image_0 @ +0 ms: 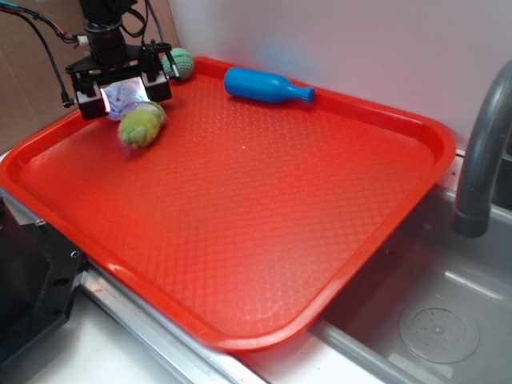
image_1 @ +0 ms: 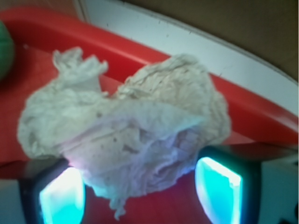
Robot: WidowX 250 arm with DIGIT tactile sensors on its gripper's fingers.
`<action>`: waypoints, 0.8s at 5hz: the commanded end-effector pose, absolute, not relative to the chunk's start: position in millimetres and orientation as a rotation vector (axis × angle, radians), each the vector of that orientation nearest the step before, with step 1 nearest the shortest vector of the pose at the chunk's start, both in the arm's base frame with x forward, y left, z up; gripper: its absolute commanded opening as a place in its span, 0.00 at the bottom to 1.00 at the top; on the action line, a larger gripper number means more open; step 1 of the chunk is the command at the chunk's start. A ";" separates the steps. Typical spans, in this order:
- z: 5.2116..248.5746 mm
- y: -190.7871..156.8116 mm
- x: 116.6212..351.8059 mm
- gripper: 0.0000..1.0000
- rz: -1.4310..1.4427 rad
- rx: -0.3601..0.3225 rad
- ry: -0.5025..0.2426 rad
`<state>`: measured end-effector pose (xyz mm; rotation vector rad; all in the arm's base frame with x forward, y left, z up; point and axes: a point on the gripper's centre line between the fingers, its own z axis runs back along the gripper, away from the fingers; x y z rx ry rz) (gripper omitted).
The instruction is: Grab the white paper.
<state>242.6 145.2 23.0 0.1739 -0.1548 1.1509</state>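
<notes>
gripper (image_0: 124, 98) around white paper (image_0: 122, 99) — red tray (image_0: 264, 208).

Claw (image_0: 120, 94) lowered, pointing down; fingers (image_1: 63, 196) spread — apart

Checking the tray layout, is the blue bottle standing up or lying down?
Lying down. The blue bottle rests on its side near the back rim of the red tray, neck pointing right.

White paper (image_1: 126, 135) with greyish creases, red dimpled tray (image_0: 264, 224), blue bottle (image_0: 264, 86), yellow-green ball (image_0: 142, 126).
</notes>
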 end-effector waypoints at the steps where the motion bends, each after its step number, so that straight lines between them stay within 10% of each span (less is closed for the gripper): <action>1: 8.3 150.1 239.9 0.69 1.144 0.224 -0.143; 2: 0.4 150.4 239.1 0.00 1.143 0.251 -0.122; 4: 2.4 148.5 237.7 0.00 1.125 0.236 -0.128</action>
